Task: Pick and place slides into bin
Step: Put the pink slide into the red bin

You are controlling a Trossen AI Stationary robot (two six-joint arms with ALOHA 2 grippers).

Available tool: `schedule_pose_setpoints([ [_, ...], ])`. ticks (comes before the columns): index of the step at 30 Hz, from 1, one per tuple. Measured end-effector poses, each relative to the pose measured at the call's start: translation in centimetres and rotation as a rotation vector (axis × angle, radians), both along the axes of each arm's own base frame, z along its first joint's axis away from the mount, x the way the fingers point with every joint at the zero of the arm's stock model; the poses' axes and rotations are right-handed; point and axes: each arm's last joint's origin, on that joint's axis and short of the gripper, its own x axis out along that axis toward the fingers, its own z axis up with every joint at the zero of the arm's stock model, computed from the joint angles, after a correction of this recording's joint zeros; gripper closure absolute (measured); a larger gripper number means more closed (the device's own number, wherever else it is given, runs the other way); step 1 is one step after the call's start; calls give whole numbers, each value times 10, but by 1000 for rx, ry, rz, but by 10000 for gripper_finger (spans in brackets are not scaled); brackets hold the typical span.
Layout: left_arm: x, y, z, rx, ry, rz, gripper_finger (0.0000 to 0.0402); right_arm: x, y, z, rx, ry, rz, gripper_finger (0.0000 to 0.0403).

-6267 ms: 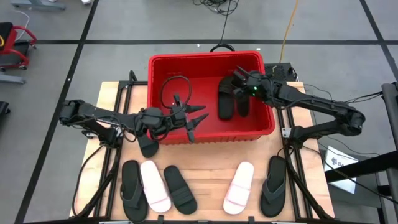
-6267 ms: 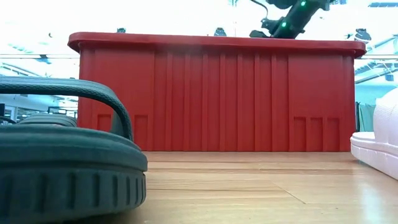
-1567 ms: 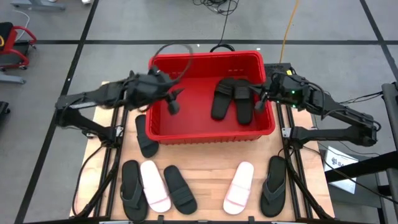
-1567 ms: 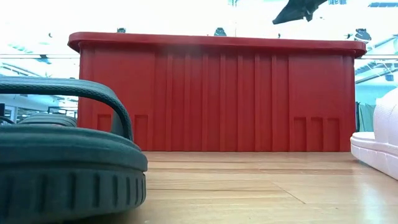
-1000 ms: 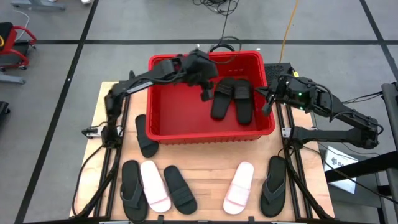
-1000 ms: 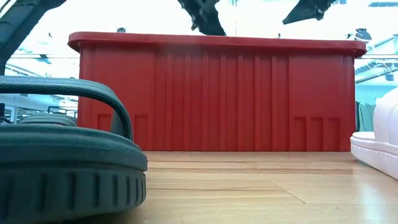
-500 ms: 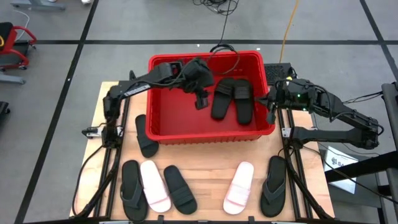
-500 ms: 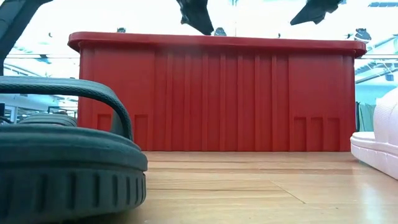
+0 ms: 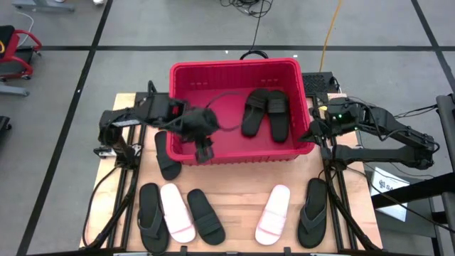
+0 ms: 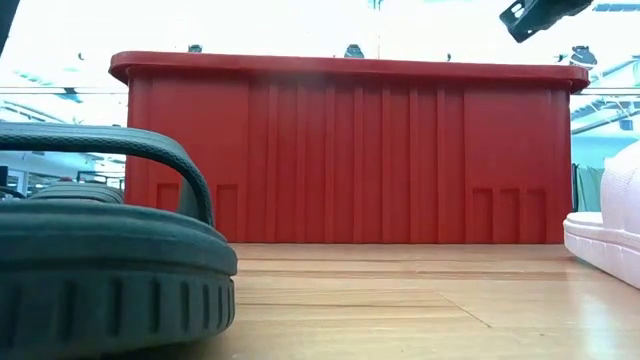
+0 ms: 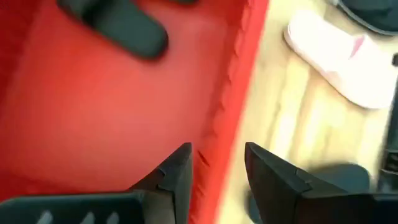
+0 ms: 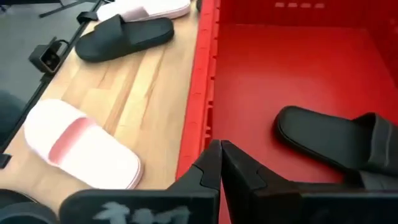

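From the high view the main worry I'd flag is the left gripper [image 9: 205, 151] hanging right over the near wall of the bin [image 9: 234, 158]: if it drops toward the black slide beside the bin [image 9: 166, 156] without clearing that rim, it could clip the crate and shove it. Two black slides in the bin [image 9: 266, 112] are already down; five more sit in a row along the near edge of the table [image 9: 234, 208], including two pink-white ones. The low view only shows the bin's front wall, a dark sandal, a pink-white slide and a bit of an arm up top, so no help on grip. The left wrist view has the left fingers spread with nothing between them, straddling the red wall, which backs up the snag risk. In the right wrist view the right gripper [image 12: 221, 163] is pressed together and empty, parked over the bin's right rim; if it swings down toward the pink slide [image 12: 78, 151] like that, it'd just push it instead of grabbing.
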Motion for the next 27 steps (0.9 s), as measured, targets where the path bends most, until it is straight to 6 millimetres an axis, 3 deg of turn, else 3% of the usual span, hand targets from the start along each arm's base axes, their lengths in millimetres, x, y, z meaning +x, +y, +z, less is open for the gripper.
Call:
schedule_pose_setpoints([
  [8, -16, -71, -8, -149, 62, -58, 259, -8, 9, 2, 5, -24, 55, 403],
  [14, -38, -127, -28, -198, 158, -77, 259, -11, 11, 3, 50, -29, 30, 403],
  [21, -67, -186, -60, -216, 238, -81, 259, -11, 11, 3, 79, -24, 8, 403],
  [27, -81, -214, -93, -243, 250, -73, 259, -11, 11, 3, 80, -24, 8, 403],
])
